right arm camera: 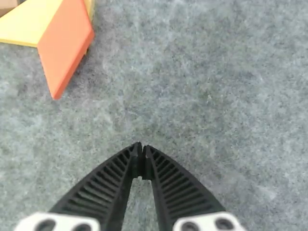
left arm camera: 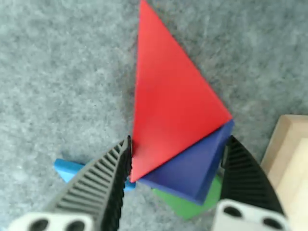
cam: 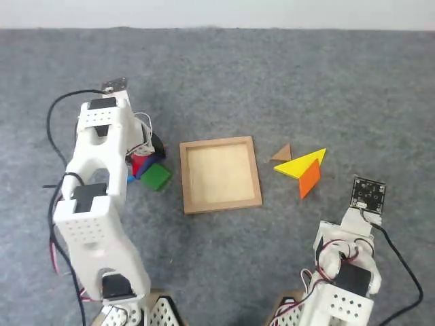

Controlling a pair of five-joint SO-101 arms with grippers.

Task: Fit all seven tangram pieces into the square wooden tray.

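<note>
Left claw (left arm camera: 179, 144) hangs wide open, gripping nothing, its jaws straddling a red triangle (left arm camera: 168, 96) stacked on a blue piece (left arm camera: 192, 168). A green piece (left arm camera: 190, 206) and a light-blue piece (left arm camera: 67, 168) poke out below. That pile sits just left of the tray (cam: 220, 145), mid-frame. Right claw (right arm camera: 141, 149) is pinched closed over grey carpet (cam: 217, 68), lower right. A yellow triangle (cam: 299, 165), orange piece (cam: 309, 180) and brown triangle (cam: 281, 154) lie right of the tray.
</note>
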